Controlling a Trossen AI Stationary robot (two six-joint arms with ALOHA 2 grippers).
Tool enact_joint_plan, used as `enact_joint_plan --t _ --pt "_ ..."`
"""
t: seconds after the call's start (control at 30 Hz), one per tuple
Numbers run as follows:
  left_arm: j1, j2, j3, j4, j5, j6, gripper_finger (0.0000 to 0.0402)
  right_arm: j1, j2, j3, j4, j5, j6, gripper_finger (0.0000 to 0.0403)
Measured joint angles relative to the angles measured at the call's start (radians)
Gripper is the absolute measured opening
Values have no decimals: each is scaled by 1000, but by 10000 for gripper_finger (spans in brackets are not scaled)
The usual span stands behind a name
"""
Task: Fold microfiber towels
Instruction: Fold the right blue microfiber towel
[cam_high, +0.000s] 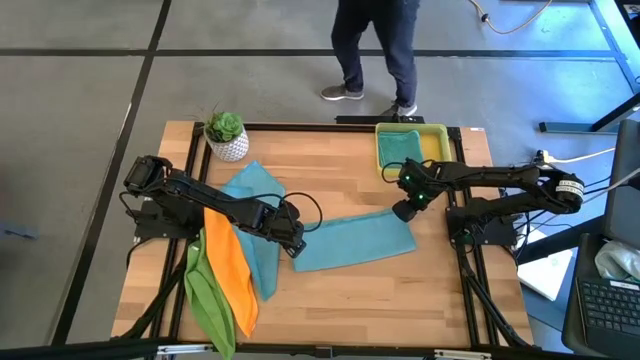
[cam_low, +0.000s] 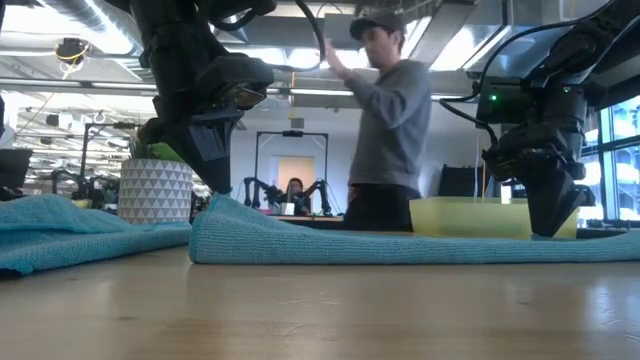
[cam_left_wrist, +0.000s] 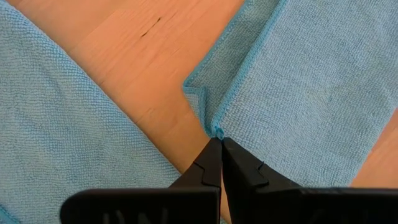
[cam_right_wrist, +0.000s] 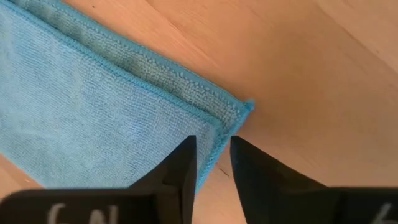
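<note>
A teal microfiber towel (cam_high: 355, 242), folded into a long strip, lies across the table's middle. My left gripper (cam_high: 296, 248) is shut on its left end, which rises to a small peak (cam_low: 216, 203). My right gripper (cam_right_wrist: 213, 158) points down at the strip's far right corner (cam_right_wrist: 239, 112). Its fingers are a little apart, and the short edge shows in the gap. The towel lies flat there, in two layers. Under my left arm lie another teal towel (cam_high: 255, 190), an orange towel (cam_high: 228, 270) and a lime green towel (cam_high: 205, 300), overlapping. My left gripper pinches the corner of the strip's upper layer (cam_left_wrist: 217, 131) between its two fingertips, slanting down from the table's left. That corner is raised slightly, while the lower layer's corner (cam_left_wrist: 196, 93) and the rest of the strip lie on the table. I cannot tell whether my right gripper touches the towel.
A yellow tray (cam_high: 433, 135) holding folded cloth stands at the far right. A potted plant (cam_high: 227, 135) stands at the far left. A person (cam_high: 375, 45) stands beyond the far edge. Bare wood lies along the near edge (cam_high: 380, 300).
</note>
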Motion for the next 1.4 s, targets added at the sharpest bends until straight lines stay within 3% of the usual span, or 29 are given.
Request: enact_joint_plan --t 0.27,0.57,1.4 --pt "0 0 0 -1 -10 10 0 0 0 0 1 -47 -18 8" --pt "7 0 0 -45 2 25 0 0 -26 15 -22 -89 -36 3" --pt "-1 -43 2 -130 -49 4 0 0 -72 55 -151 67 -87 0"
